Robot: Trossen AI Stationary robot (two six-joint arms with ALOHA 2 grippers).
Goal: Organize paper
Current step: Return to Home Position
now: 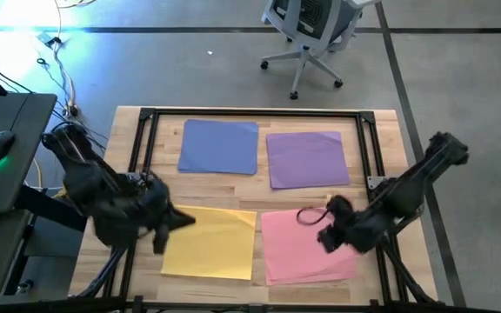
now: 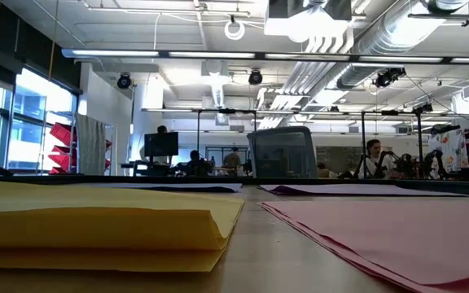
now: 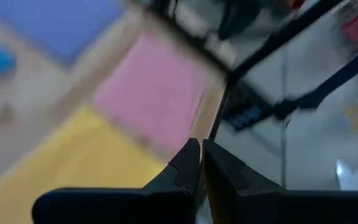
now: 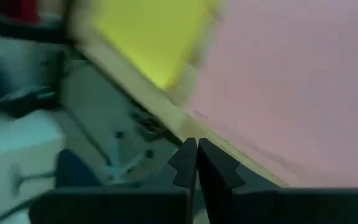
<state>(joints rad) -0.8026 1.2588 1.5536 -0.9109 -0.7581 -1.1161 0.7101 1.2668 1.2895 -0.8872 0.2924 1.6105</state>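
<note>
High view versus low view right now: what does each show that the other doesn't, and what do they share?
Only the high view: the left gripper over the yellow paper's left edge, the right gripper over the pink paper, and the blue paper and purple paper as full rectangles. Only the low view: the yellow stack's thickness and people in the room behind. Both: yellow and pink paper side by side on the table.

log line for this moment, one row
four piles | blue far left | purple far right | yellow near left | pink near right | left pincer shut, empty, by yellow | right pincer shut, empty, over pink
</note>
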